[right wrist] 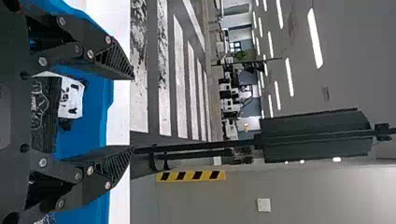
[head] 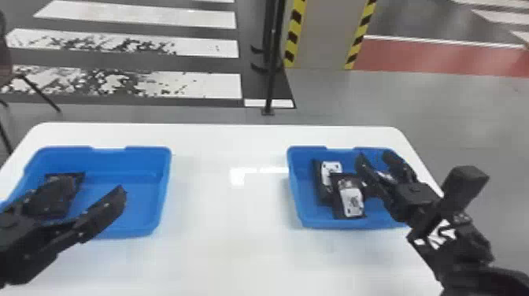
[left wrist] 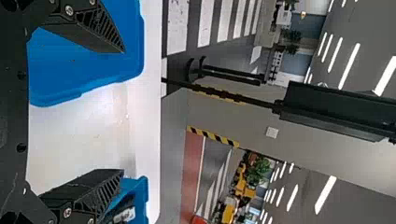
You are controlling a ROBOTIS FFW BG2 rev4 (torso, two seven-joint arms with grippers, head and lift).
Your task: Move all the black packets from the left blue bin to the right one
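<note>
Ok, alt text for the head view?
Left gripper, jaws open, hangs over the left blue bin with a black packet; right gripper, also open, over the right blue bin with several packets, on a white table.

Striped floor (head: 220, 84) beyond a white tabletop (head: 228, 212)
A dark pole (head: 270, 84) stands near a grey pillar (head: 324, 35) edged in yellow-and-black tape (head: 294, 31); red flooring (head: 433, 58) lies right, ceiling lights (right wrist: 315, 38) glow overhead.

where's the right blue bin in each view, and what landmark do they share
Head view: right blue bin, right side of table, black packets inside.
Left wrist view: bin partly hidden behind one jaw.
Right wrist view: bin behind and between the jaws.
Shared landmark: yellow-and-black striping.
</note>
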